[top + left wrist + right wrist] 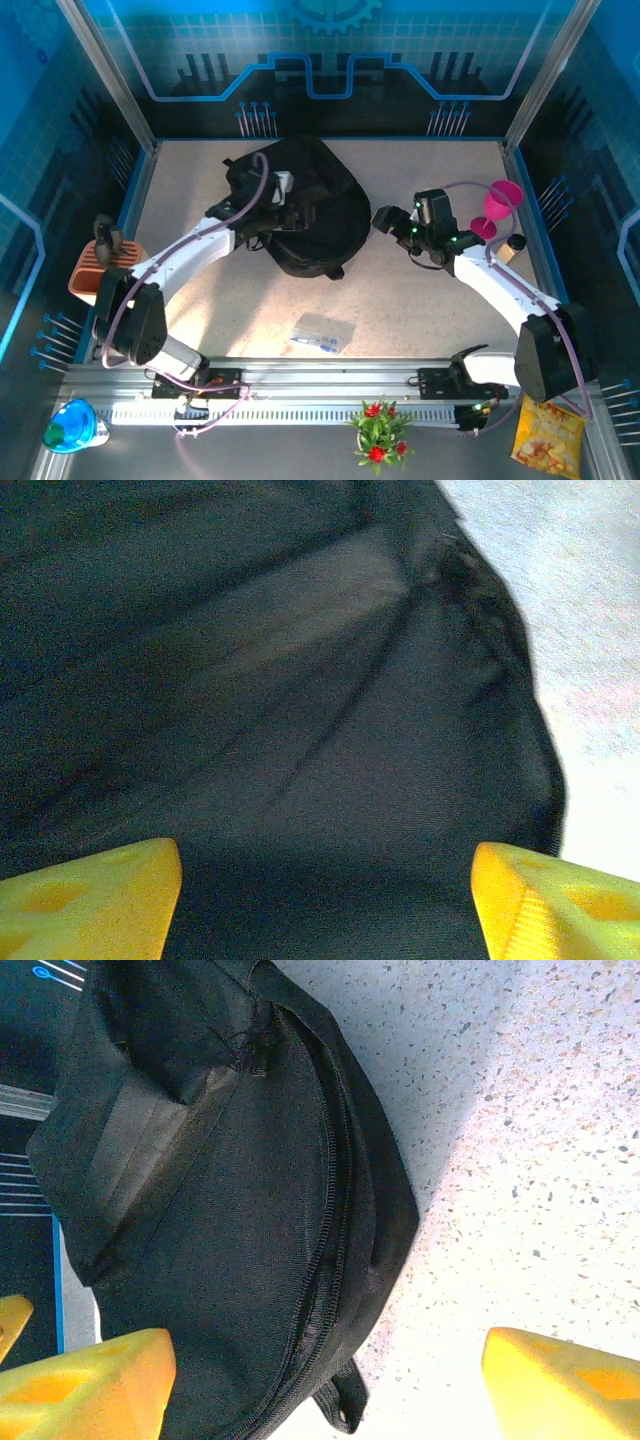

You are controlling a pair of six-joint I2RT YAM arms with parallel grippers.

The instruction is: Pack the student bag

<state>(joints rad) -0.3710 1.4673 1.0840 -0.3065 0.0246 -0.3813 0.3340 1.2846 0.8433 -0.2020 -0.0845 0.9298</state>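
The speckled pale table (430,290) sat inside blue-lit walls, and on it the student bag (320,210) lay flat toward the far middle. We saw the left gripper (325,865) directly over the bag, its yellow fingers (90,900) spread wide with only black fabric ahead of them and nothing clamped; we could not tell whether they touched the cloth. The right gripper (328,1355) hung just off the bag's right edge, jaws likewise wide apart and empty, with the bag's zip line ahead of its left finger and bare tabletop ahead of its right. A pink goblet (497,205) stood behind that gripper, well clear of the jaws, and a clear packet (322,332) lay nearer the arm bases.
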